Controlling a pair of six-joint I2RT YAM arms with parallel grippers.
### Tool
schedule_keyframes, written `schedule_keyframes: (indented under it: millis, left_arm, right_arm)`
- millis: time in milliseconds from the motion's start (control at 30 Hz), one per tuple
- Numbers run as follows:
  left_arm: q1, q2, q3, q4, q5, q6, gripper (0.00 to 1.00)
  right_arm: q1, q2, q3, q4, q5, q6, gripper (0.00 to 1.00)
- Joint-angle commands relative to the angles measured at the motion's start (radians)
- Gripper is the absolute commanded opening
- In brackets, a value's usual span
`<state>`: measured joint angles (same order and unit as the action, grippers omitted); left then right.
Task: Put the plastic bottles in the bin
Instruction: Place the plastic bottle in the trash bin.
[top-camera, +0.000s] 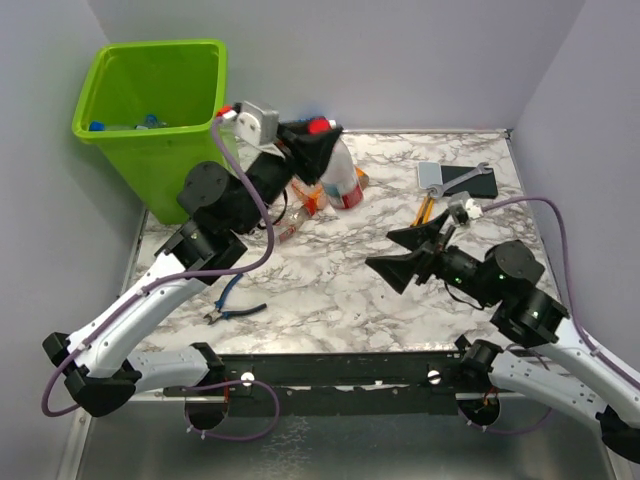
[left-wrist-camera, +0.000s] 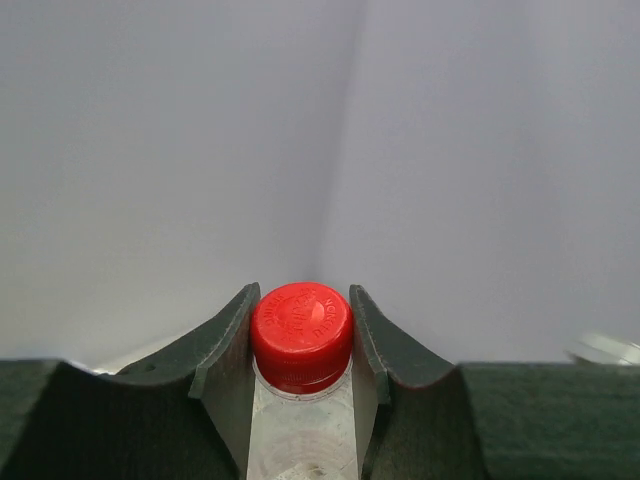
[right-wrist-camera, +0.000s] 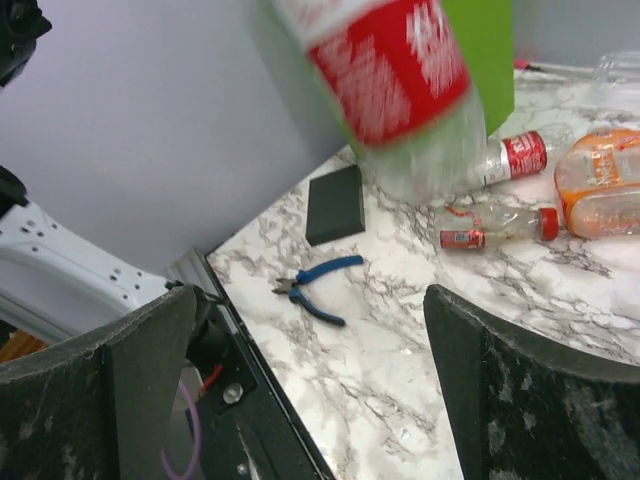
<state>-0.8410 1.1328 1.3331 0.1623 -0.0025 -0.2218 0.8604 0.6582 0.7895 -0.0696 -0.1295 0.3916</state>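
One lime-green bin (top-camera: 130, 140) at far-left corner, bottles visible inside. Left arm stretched forward beside it. Left gripper (top-camera: 318, 140) clamped just under the cap of a red-capped clear bottle (top-camera: 345, 185), bottle hanging cap-up. Right arm bent over mid-table, right gripper (top-camera: 382, 250) spread wide, empty. Loose bottles (top-camera: 305, 200) lie near the held one.
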Motion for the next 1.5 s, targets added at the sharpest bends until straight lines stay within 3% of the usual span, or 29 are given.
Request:
schedule_keyframes:
  millis: [0, 100, 167, 367, 500, 600, 933, 967, 1200, 1467]
  left_arm:
    - [0.009, 0.029, 0.177, 0.083, -0.534, 0.424, 0.0]
    - [0.031, 0.089, 0.185, 0.331, -0.668, 0.769, 0.0]
    - [0.097, 0.152, 0.222, 0.49, -0.712, 0.884, 0.0]
    - [0.4, 0.28, 0.4, 0.535, -0.68, 0.639, 0.0]
    - [0.523, 0.355, 0.38, 0.613, -0.725, 0.568, 0.0]
    - [0.595, 0.4, 0.33, 0.693, -0.771, 0.524, 0.0]
    - [0.744, 0.559, 0.299, 0.69, -0.877, 0.474, 0.0]
    - [0.756, 0.571, 0.296, 0.686, -0.886, 0.464, 0.06]
    - [0.765, 0.615, 0.364, 0.622, -0.874, 0.415, 0.97]
    - [0.615, 0.591, 0.518, 0.623, -0.909, 0.536, 0.99]
  right_arm:
    - [0.003, -0.122, 0.035, -0.095, 0.168, 0.055, 1.0]
    - [0.002, -0.251, -0.044, -0.047, 0.208, 0.017, 1.0]
    - [0.002, -0.298, -0.111, -0.022, 0.246, 0.014, 1.0]
    - [0.003, -0.288, -0.179, -0.123, 0.365, 0.116, 0.99]
    - [0.003, -0.308, -0.245, -0.101, 0.347, 0.157, 0.98]
    - [0.003, -0.324, -0.272, -0.093, 0.339, 0.175, 0.97]
    - [0.003, -0.361, -0.337, -0.128, 0.338, 0.201, 0.97]
    - [0.003, -0.364, -0.338, -0.137, 0.334, 0.199, 0.97]
    - [0.002, -0.384, -0.34, -0.186, 0.349, 0.183, 0.97]
    - [0.003, -0.363, -0.319, -0.18, 0.356, 0.179, 0.98]
